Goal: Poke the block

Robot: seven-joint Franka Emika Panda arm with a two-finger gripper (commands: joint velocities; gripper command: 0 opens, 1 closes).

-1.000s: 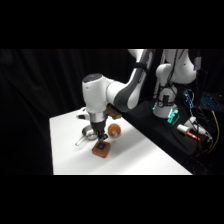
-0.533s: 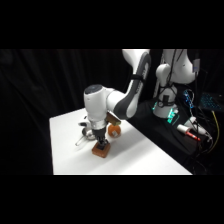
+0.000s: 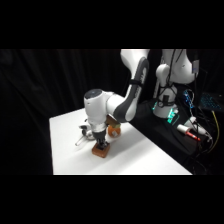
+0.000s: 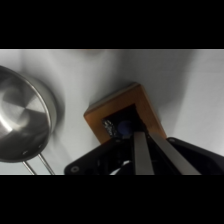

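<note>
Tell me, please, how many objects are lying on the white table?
3: the block under the end effector, the metal pan beside it, and a round orange object behind. Others may be hidden behind the arm.

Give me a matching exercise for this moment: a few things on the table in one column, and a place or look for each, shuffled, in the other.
Things:
1. block
2. pan
3. round orange object
4. gripper

Descriptions:
A. shiny metal, beside the block
B. down on the block's top
C. reddish-brown with a dark blue square on top
D. behind the arm in the side view, partly hidden

Pairs: 1-C, 2-A, 3-D, 4-B
</note>
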